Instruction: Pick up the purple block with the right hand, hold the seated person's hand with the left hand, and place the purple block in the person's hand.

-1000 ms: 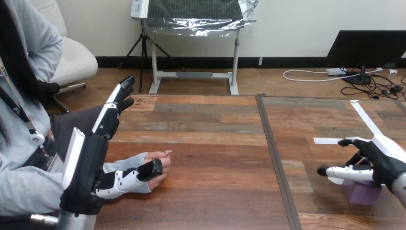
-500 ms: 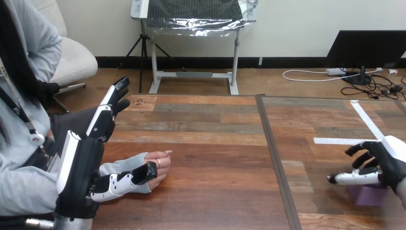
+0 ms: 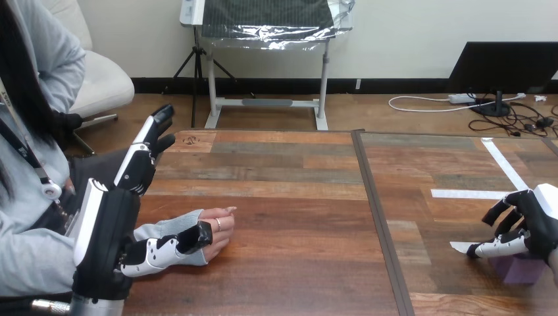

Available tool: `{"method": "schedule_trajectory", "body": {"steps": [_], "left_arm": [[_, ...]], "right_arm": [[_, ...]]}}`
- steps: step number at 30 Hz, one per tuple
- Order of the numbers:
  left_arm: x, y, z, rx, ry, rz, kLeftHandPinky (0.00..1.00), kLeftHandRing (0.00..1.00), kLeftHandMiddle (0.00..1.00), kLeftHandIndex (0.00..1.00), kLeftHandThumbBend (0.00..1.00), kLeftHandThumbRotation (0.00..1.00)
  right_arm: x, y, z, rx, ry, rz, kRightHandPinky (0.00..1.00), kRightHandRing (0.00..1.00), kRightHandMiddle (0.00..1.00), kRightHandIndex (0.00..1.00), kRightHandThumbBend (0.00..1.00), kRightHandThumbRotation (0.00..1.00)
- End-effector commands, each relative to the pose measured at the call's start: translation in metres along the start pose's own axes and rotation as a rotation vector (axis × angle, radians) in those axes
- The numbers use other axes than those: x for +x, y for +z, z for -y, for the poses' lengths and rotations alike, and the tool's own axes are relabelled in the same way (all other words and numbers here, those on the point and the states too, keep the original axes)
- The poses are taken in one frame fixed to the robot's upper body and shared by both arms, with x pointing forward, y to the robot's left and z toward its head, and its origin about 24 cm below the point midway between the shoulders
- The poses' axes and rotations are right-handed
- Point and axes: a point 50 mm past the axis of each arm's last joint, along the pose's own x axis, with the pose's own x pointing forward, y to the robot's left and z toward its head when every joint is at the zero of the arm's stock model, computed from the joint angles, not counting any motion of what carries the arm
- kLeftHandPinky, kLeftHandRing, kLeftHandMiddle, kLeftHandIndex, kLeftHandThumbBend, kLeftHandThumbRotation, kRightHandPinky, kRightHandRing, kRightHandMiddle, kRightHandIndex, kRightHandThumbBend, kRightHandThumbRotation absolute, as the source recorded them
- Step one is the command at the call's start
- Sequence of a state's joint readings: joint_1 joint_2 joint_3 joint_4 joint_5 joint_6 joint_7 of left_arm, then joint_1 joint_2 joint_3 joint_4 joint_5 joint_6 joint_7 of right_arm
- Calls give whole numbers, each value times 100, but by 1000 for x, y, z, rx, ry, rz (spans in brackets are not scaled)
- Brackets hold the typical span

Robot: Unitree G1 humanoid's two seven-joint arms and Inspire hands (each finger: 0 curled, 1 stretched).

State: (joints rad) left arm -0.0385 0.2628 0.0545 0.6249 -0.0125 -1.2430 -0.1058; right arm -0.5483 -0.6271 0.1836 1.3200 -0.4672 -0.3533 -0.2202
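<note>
Purple block (image 3: 524, 270) sits on the wooden table (image 3: 296, 191) near our right edge, partly hidden under our right hand (image 3: 534, 227), which hovers just over it; we cannot tell whether that hand grasps the block. Well apart, across the table, the person's hand (image 3: 218, 229) lies on the wood. Our left hand (image 3: 108, 224) stands beside it, fingers (image 3: 138, 164) straight and released, thumb (image 3: 170, 249) reaching out in the air, clear of the person's wrist
</note>
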Motion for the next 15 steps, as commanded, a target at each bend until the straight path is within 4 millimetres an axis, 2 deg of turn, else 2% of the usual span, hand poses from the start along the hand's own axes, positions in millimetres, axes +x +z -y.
{"method": "schedule_trajectory", "body": {"steps": [1, 5, 7, 15], "left_arm": [[15, 10, -7, 22, 6, 97, 89, 95, 96, 92, 100, 67], [15, 10, -7, 21, 8, 95, 88, 94, 96, 92, 100, 67], [15, 9, -7, 19, 9, 95, 88, 94, 95, 92, 100, 67], [15, 9, -7, 14, 10, 92, 88, 94, 95, 92, 100, 68]], "right_arm": [[5, 17, -2, 27, -29, 50, 30, 38, 45, 50, 91, 0], [5, 18, -1, 28, -26, 45, 32, 40, 47, 55, 90, 4], [6, 18, -1, 30, -25, 44, 35, 44, 52, 60, 89, 13], [6, 20, 2, 36, -24, 62, 46, 55, 63, 70, 88, 28]]}}
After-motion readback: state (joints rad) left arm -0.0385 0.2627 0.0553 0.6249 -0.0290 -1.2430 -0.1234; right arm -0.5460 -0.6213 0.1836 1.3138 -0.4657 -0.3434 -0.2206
